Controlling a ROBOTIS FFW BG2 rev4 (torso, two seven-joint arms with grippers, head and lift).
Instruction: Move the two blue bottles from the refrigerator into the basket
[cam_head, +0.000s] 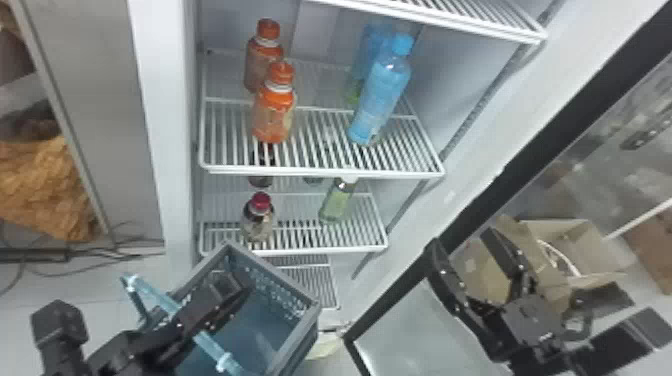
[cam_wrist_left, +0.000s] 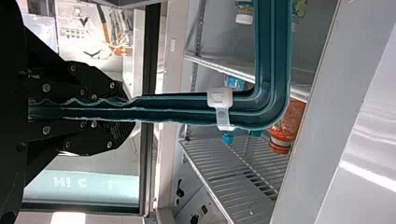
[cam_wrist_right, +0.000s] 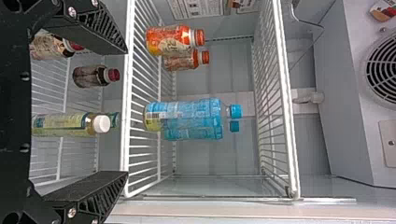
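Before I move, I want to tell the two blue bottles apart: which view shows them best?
The right wrist view: both blue bottles show cap and body, though they overlap. The head view shows the front bottle whole, the rear one partly behind it. The left wrist view shows blue bits beyond the basket's rim.

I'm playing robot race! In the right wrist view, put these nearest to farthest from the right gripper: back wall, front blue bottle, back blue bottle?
From the right gripper:
1. Front blue bottle, on the shelf's right side
2. Back blue bottle, just behind it
3. Back wall, behind both
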